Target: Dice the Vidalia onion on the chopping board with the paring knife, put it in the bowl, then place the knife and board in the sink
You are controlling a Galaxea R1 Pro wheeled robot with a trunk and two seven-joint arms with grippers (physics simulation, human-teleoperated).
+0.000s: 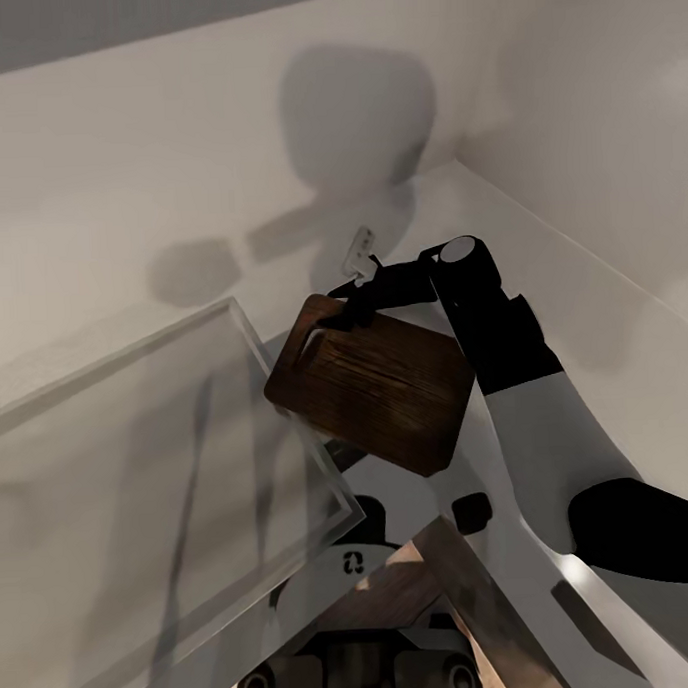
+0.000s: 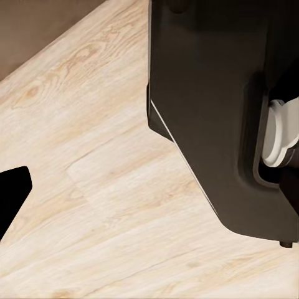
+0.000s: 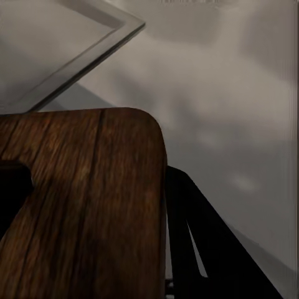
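In the head view the right arm (image 1: 504, 347) reaches up from the 4 o'clock corner toward the centre, and its right hand (image 1: 354, 308) is clamped on the chopping board (image 1: 371, 393) at the board's far end, where the oval slot sits. The dark brown board hangs in the air, tilted, with its free end pointing toward 5 o'clock, in front of pale walls (image 1: 126, 173) that meet in a corner toward 1 o'clock. A small white part of the hand shows just beyond its fingers at 12 o'clock from them. At 8 o'clock of the board lies a large pale, glassy rectangular panel with a raised rim (image 1: 287, 407), its near corner just beside the board's left edge; whether they touch cannot be told. The robot's own base (image 1: 356, 624) shows at 6 o'clock. In the right wrist view the board's wood grain (image 3: 93, 205) and one rounded corner fill the near field, with the panel's rim (image 3: 93, 50) beyond it and a dark part of the hand at the board's edge. The left wrist view looks down on a light wooden floor (image 2: 112, 187) and the dark robot body (image 2: 218, 112); a black shape at the picture's edge may be a finger, so whether the left hand is open or closed cannot be told.
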